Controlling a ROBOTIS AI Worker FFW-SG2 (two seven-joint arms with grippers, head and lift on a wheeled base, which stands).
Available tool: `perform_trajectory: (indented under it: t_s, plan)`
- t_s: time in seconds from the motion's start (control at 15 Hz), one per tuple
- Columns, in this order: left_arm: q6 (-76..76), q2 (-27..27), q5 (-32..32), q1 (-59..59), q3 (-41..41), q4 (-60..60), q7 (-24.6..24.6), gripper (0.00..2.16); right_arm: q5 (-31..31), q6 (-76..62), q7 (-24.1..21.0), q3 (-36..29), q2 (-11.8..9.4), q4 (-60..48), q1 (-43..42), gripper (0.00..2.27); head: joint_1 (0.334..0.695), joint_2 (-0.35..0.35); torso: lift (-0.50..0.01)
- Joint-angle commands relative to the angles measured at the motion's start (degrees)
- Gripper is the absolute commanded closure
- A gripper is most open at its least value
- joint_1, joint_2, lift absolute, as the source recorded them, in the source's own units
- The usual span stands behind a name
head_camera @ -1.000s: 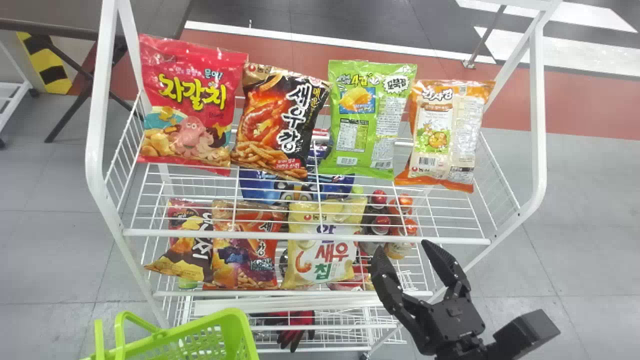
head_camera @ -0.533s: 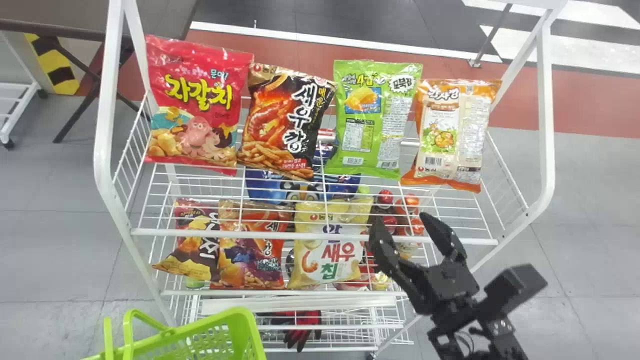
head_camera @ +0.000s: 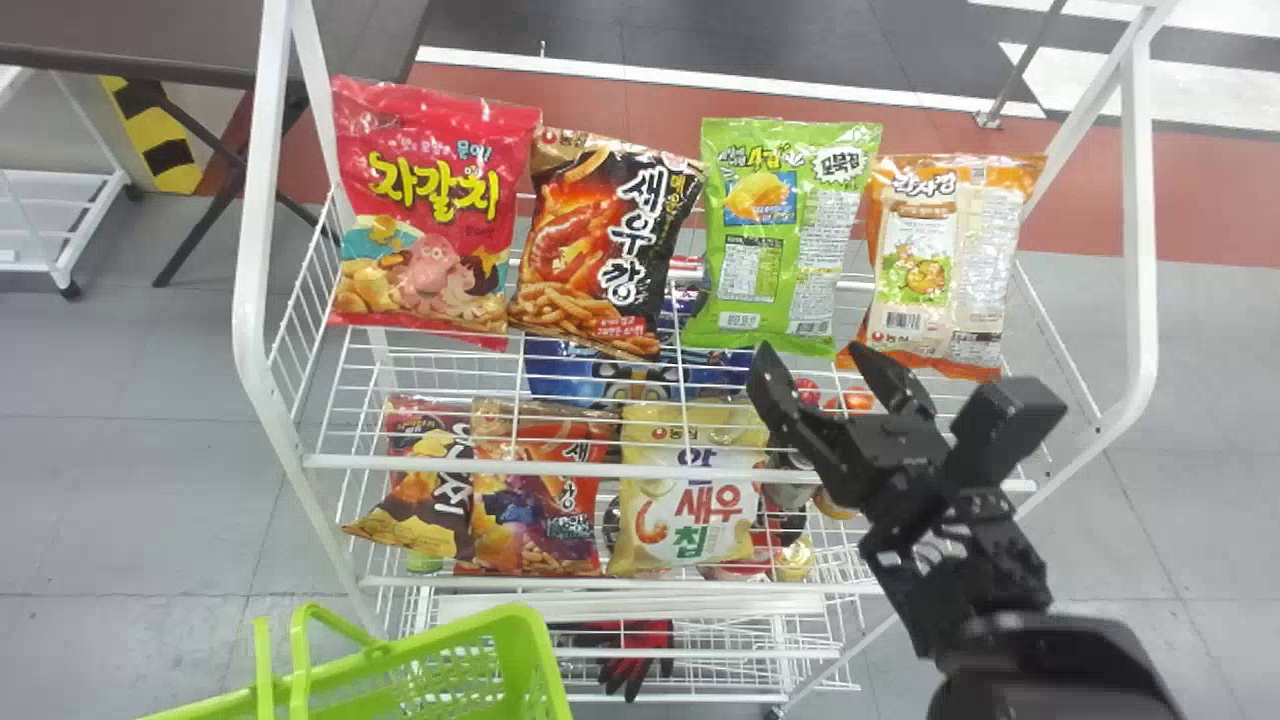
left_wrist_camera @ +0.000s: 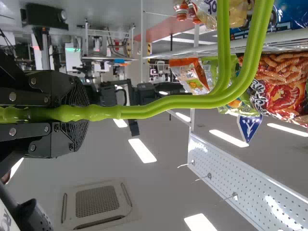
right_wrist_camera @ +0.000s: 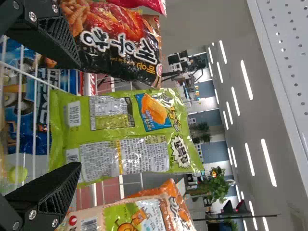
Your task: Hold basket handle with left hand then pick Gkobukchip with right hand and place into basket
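While my left holds the basket, the right lines up on the green bag

Since the left gripper [left_wrist_camera: 79,113] is clamped around the basket handle [left_wrist_camera: 192,101], I count the first half of the job as done, and the pick is the step in hand. My right gripper [head_camera: 814,350] is empty, its two fingers spread wide. The Gkobukchip [head_camera: 782,240], the green bag, stands upright just ahead of those fingertips, on the upper level of the white rack [head_camera: 660,464]. From the wrist camera I see it beyond the opening and between the fingers; whether either one touches it I can't tell.

On the gripper's left side sits the black shrimp snack bag [head_camera: 612,245], on its right the orange-edged bag [head_camera: 950,262], both close to my target. The green basket [head_camera: 545,665] is well to the gripper's left and nearer to me.

Next I'd want to go straight forward, one finger passing down each side of the green bag, then close on its lower part. The right finger looks tight against the orange bag's bottom corner, so I'd shift slightly left first, lest I push that neighbour or pinch both.
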Motion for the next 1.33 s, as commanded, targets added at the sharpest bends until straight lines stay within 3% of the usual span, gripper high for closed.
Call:
perform_trajectory:
  t_s: [0.0, 0.53, 0.93, 1.07, 1.27]
  plan:
    - [0.2, 0.2, 0.0, -0.1, 0.1, 0.0, 0.0, 2.16, 0.9, 3.3, -1.7, 0.9, 0.0, 3.0, -5.8, 0.08, 0.695, -0.130, 0.000]
    - [0.2, 0.5, 0.1, -0.2, 0.4, 0.5, -0.4, 2.16, 5.2, 15.8, -2.7, 2.7, -0.1, 14.6, -22.6, 0.08, 0.695, -0.088, 0.000]
    - [0.2, 0.9, 0.2, -0.3, 0.7, 1.1, -0.4, 2.15, 8.5, 22.3, -4.4, 3.0, -0.1, 17.3, -25.8, 0.11, 0.695, -0.079, 0.000]
    - [0.2, 0.9, 0.2, -0.4, 0.3, 1.1, -0.4, 2.15, 8.4, 24.1, -4.4, 3.0, -0.1, 17.4, -26.0, 0.33, 0.695, -0.082, 0.000]
    - [0.2, 1.0, 0.3, -0.5, 0.4, 1.1, -0.4, 2.16, 9.6, 24.4, -5.9, 3.7, -0.1, 17.3, -26.1, 1.23, 0.695, -0.086, 0.000]
